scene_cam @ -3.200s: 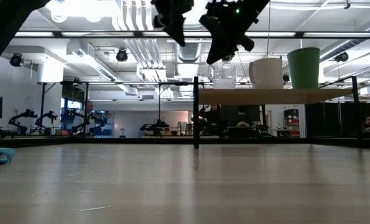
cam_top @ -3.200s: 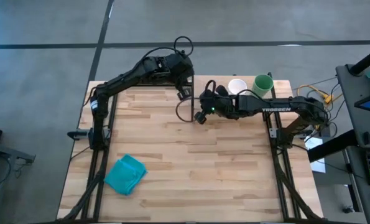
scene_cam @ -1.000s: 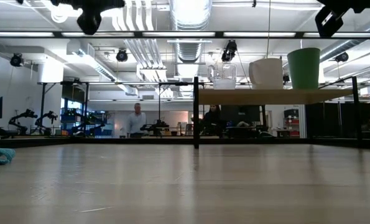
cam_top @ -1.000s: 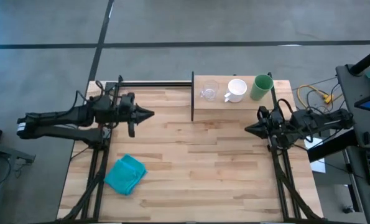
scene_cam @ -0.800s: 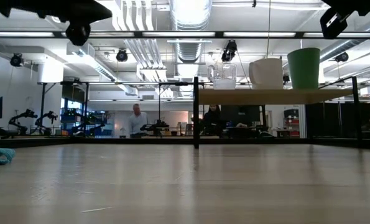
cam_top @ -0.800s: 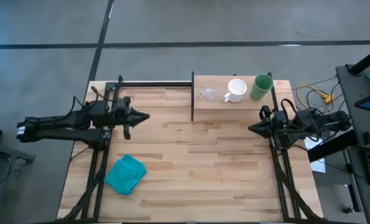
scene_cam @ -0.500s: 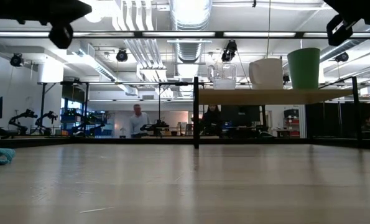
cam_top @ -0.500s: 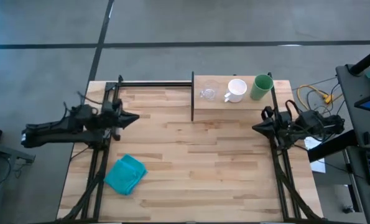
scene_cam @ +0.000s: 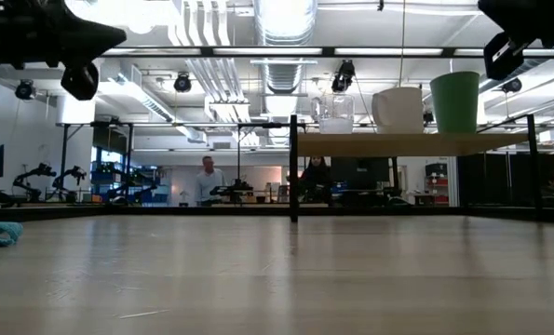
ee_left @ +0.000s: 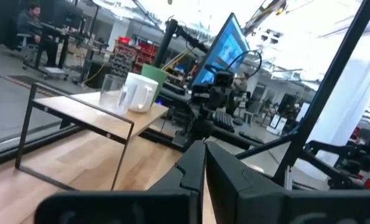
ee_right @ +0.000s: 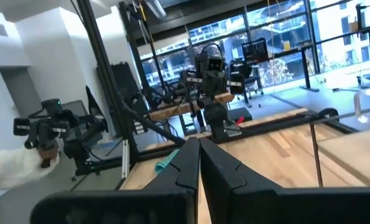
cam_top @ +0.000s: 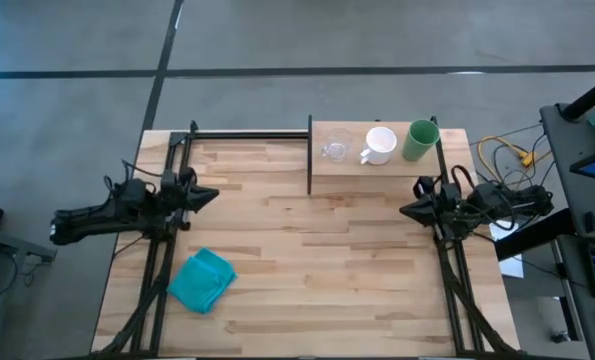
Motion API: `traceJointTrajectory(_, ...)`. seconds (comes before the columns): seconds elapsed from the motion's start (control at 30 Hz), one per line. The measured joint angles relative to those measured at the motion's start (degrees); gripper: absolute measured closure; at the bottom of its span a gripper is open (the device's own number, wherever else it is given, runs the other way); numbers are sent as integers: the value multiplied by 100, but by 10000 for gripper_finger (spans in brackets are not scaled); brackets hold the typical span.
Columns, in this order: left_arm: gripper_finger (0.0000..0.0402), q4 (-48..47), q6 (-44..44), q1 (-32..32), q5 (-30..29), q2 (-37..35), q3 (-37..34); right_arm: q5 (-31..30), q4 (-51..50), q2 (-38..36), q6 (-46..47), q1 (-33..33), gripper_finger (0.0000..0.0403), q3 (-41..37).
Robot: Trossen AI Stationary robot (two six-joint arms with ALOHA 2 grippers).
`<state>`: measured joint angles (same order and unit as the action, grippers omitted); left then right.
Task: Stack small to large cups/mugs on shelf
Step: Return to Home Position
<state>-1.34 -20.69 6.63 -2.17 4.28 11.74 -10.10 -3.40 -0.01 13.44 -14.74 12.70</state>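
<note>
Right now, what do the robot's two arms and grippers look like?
Both are matte black jointed links with thin black cable loops near the wrists: left arm at the left edge of the table, right arm at its right. The left gripper and right gripper have dark angular fingers tapering to wedges.

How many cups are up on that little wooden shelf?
3, in a row on the shelf: the clear cup at the end nearest the table middle, the white mug in the centre, the green cup at the outer end. None seems hidden.
</note>
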Motion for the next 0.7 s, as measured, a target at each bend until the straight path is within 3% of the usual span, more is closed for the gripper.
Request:
traceJointTrajectory(0.13, 402, 168, -43, -1, -2, -296, -303, 1, 252, -1, 101, 1, 394, -223)
traceJointTrajectory(0.53, 402, 482, -567, 0, -9, -294, -888, -21, 1462, -1, 640, 0, 394, -1158)
traceJointTrajectory(0.7, 402, 407, -601, 0, -8, -269, -1030, -83, 1387, 9, 808, 0, 394, -1227)
